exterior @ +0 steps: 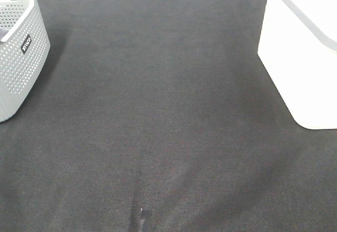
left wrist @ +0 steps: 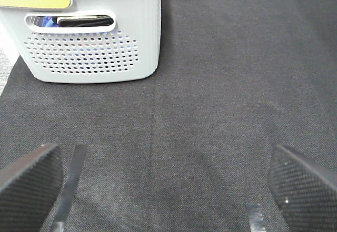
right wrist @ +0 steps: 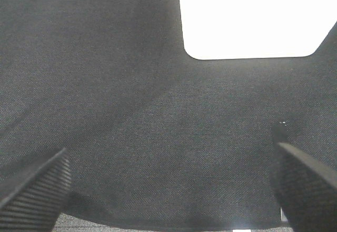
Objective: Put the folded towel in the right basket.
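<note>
In the left wrist view, the fingers (left wrist: pixel 29 182) of the left gripper (left wrist: pixel 168 187) are being held wide apart, one textured black pad at each side of the frame, with nothing between them but dark cloth. The right gripper (right wrist: pixel 171 190) is likewise being held spread, its ribbed fingers (right wrist: pixel 34 192) standing far apart above the same cloth, and nothing is being grasped by either one.

Beneath both grippers, the table (exterior: pixel 158 111) is being covered by a dark grey woven fabric. Two short strips of tape (left wrist: pixel 256 217) are being seen on that cloth close to the left gripper's pads, and a small dark mark (exterior: pixel 141 219) is being shown at the near edge in the high view.

Farther out, a perforated grey basket (exterior: pixel 18 58) is being shown at the far left of the high view, carrying a small dark label on its side. Through its handle slot in the left wrist view, something dark and something blue (left wrist: pixel 79 21) are being glimpsed inside; whether this is the folded towel cannot be told. At the far right, the white basket (exterior: pixel 300 58) is standing with smooth walls, and its interior is not being shown. No towel is being seen on the open cloth between the two baskets.
</note>
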Tool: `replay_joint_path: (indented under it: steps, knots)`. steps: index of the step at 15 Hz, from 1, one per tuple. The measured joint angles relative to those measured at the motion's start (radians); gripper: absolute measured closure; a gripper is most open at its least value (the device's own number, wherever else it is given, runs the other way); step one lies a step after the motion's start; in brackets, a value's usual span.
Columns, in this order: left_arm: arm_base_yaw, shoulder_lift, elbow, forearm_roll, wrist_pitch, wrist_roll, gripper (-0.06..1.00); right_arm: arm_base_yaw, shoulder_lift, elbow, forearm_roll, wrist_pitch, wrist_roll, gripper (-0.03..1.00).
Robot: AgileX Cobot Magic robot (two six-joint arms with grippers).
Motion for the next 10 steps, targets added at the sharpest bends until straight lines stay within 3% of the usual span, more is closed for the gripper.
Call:
replay_joint_path:
  steps: [10]
  knots:
    - [0.000, 0.000, 0.000, 0.000, 0.000, 0.000, -0.04, 0.000, 0.000, 0.000, 0.000, 0.000, 0.001, -0.01]
